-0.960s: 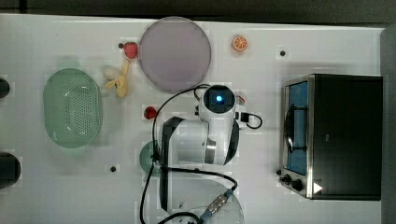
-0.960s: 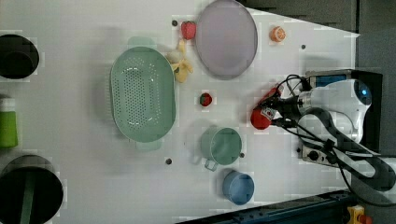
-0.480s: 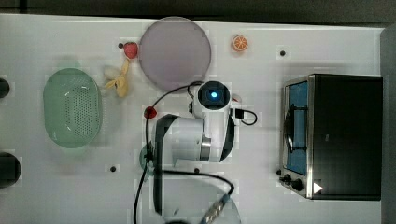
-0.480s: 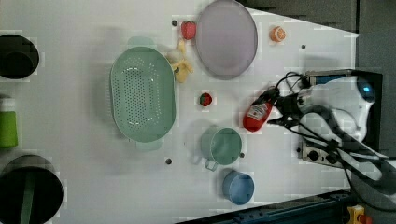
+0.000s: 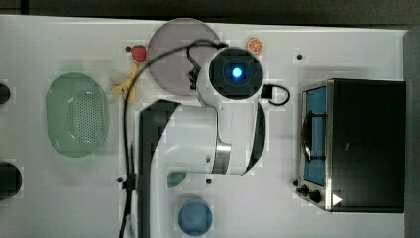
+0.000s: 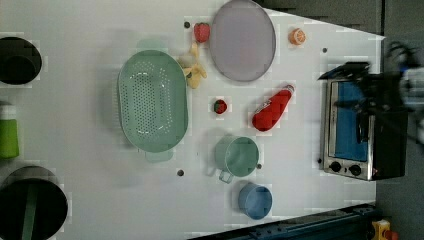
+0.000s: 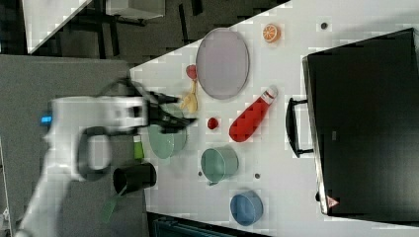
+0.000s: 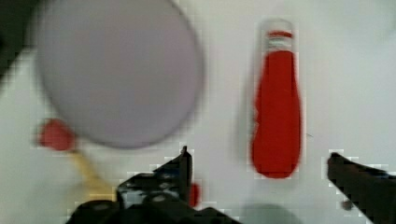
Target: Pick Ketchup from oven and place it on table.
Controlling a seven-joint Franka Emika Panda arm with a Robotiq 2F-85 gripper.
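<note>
One ketchup bottle (image 6: 271,109), lying flat on the white table (image 6: 90,200) at centre right of the left view. One toaster oven (image 6: 356,130) at the right edge. Two strawberries: one (image 6: 201,32) at upper centre, one smaller (image 6: 219,106) near the middle. One lilac plate (image 6: 242,39). One orange slice (image 6: 297,36). One green colander (image 6: 152,106). One banana-like yellow piece (image 6: 194,73). Two cups: one green (image 6: 236,156), one blue (image 6: 255,200). Two black round containers at the left edge: one (image 6: 17,60) upper, one (image 6: 30,207) lower. One green bottle (image 6: 8,131) between these.
</note>
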